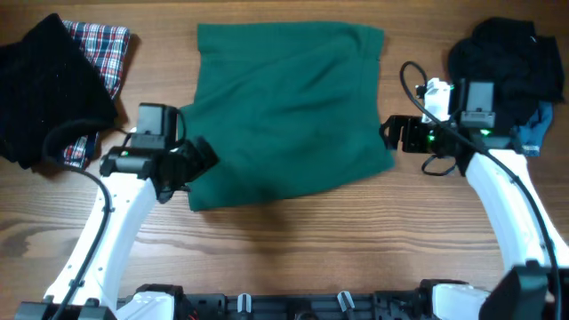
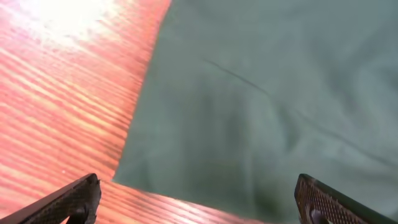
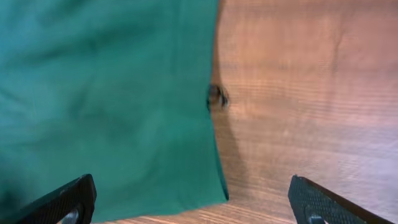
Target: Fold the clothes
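Observation:
The clothes (image 1: pixel 289 116) are one dark-green garment, spread in a rough rectangle across the middle of the wooden table. My left gripper (image 1: pixel 203 162) hovers at its near left corner, jaws wide open and empty. In the left wrist view the green cloth (image 2: pixel 261 106) fills the right side, and its corner lies between my open fingertips (image 2: pixel 78 198). My right gripper (image 1: pixel 392 133) stands open beside the garment's right edge. In the right wrist view that edge of the cloth (image 3: pixel 106 93) runs down between the open fingers (image 3: pixel 323 204), with a small dark spot (image 3: pixel 216 97) next to it.
A black knitted garment (image 1: pixel 44 89) lies at the far left, partly over a red-blue plaid cloth (image 1: pixel 107 49). A pile of black clothing (image 1: pixel 511 58) with a blue piece (image 1: pixel 538 124) sits at the far right, behind my right arm.

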